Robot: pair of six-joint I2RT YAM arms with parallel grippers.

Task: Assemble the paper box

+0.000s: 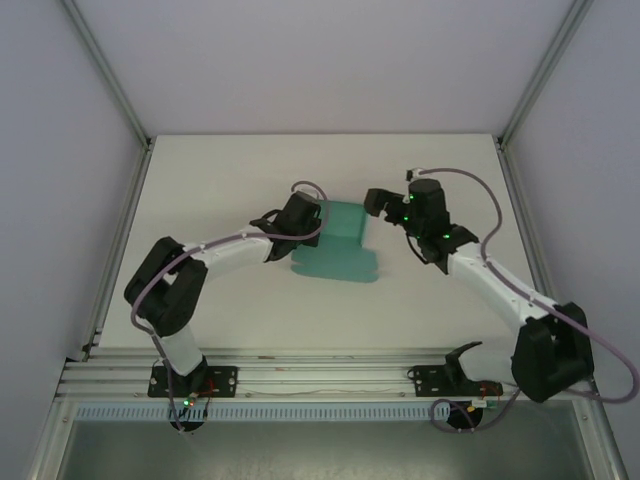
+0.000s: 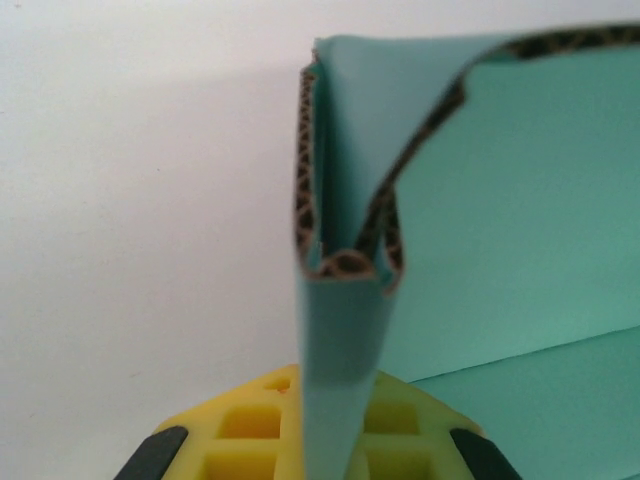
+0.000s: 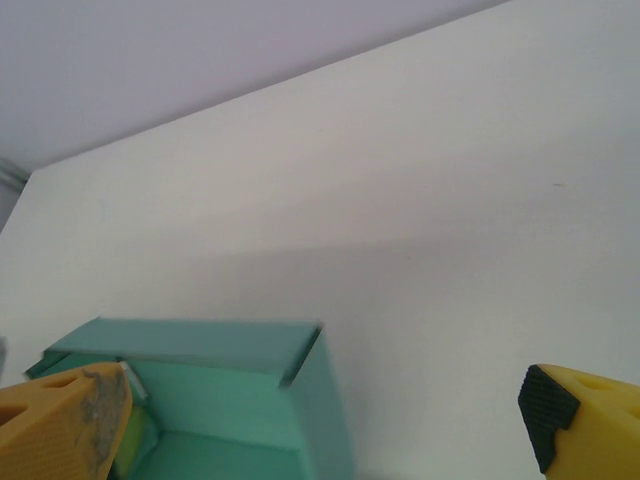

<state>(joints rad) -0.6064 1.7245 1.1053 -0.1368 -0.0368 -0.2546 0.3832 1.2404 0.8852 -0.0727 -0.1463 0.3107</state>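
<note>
White, matte tabletop (image 1: 220,180) sits between pale walls and aluminium posts, and the paper box (image 1: 340,250) lies near its middle. The box is teal, half-formed, with one wall raised at the far side and a flat flap with a notched edge spread toward the arms. From above, the left gripper (image 1: 318,222) meets the raised wall's left end, its tips hard to make out against the black wrist. Its wrist camera shows the box (image 2: 500,200) cut off by the frame, with brown corrugated fluting along the folded-over edge. A blurred strip runs down between the yellow fingers (image 2: 240,420), which pinch it. The right gripper (image 1: 372,203) hovers just right of the wall, jaws spread wide. Its own view crops the box (image 3: 220,400) beside a scuffed finger (image 3: 60,425).
</note>
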